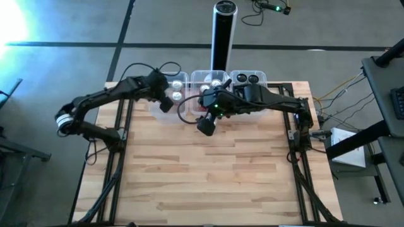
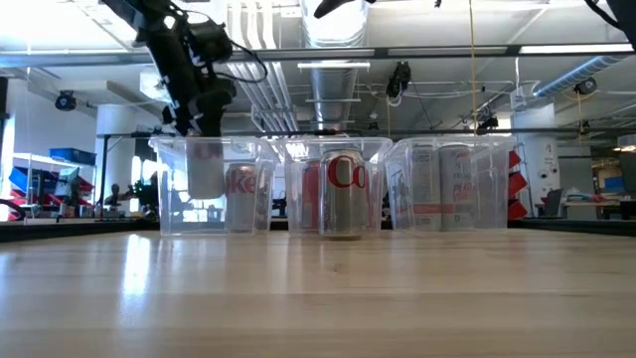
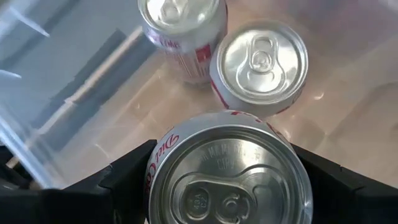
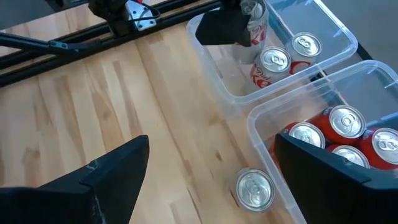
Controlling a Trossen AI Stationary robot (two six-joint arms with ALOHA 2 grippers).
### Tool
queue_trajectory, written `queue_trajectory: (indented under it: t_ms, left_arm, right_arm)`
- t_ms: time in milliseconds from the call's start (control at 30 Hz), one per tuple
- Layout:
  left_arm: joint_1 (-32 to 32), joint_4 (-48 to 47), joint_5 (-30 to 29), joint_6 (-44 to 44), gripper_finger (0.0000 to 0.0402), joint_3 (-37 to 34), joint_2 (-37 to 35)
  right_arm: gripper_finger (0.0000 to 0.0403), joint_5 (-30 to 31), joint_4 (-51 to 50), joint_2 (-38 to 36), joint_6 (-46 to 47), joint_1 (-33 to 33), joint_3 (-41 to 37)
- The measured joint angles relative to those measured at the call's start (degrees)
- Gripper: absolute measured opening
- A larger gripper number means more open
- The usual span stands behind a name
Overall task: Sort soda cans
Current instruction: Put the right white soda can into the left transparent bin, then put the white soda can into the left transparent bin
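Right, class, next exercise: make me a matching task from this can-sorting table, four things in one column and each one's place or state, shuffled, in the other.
1. silver Diet Coke can
2. red metal cans with silver tops
3. lone metal can
4. right gripper

A. standing on the bare wooden table
B. open, empty
C. inside the middle clear plastic tub
D. gripped by the left gripper

Pairs: 1-D, 2-C, 3-A, 4-B
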Motion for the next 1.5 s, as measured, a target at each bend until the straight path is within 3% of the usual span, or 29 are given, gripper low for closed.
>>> queue_trajectory:
  t_ms: [367, 600, 900, 1200, 1500]
  left_arm:
    - [0.1, 0.4, 0.1, -1.5, 0.0300, 0.0, 4.1]
    - [0.3, 0.5, 4.2, -4.4, 0.0303, 0.0, 6.4]
    - [0.3, -0.2, 4.2, -4.3, 0.0314, 0.1, 7.3]
    - [0.3, -0.7, 5.8, -4.6, 0.0338, 0.6, 7.2]
    - [0.6, -8.9, 5.9, -3.1, 0.0334, 8.4, 3.2]
  right_arm:
    - [0.0345, 0.0, 0.0, 0.0, 0.7, 0.0, 0.0]
    - [0.0345, -0.3, -0.3, 0.0, 4.1, -0.2, -0.4]
    - [0.0346, -4.4, -3.0, 0.0, 6.4, -0.2, -5.0]
    - [0.0354, -4.6, -2.9, 0.1, 8.2, -0.1, -9.2]
    - [0.0354, -4.4, -1.7, 0.0, 7.7, 0.0, -12.3]
